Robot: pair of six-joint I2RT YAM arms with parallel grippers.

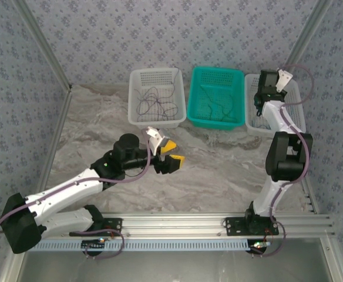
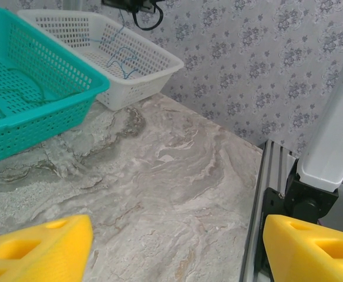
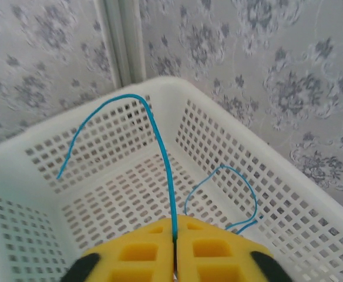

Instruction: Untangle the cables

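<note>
Right claw (image 3: 175,230) stood over the far-right white basket (image 3: 277,182), its yellow pads (image 3: 139,252) closed on the blue cable (image 3: 161,141). From the pinch the cable ran straight out ahead of the fingertips, then arched left along the basket's wall. A second loop lay to the right, inside the basket. Judgement: a release would drop it within that basket. Left claw (image 1: 171,154) hung open and empty over the middle of the table (image 1: 218,170), well apart. The right arm was nearer.

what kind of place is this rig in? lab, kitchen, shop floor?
Most likely a lab robot cell: two arms bolted to an aluminium rail, a marble-look tabletop boxed in by patterned wall panels, plastic baskets holding cables.
</note>
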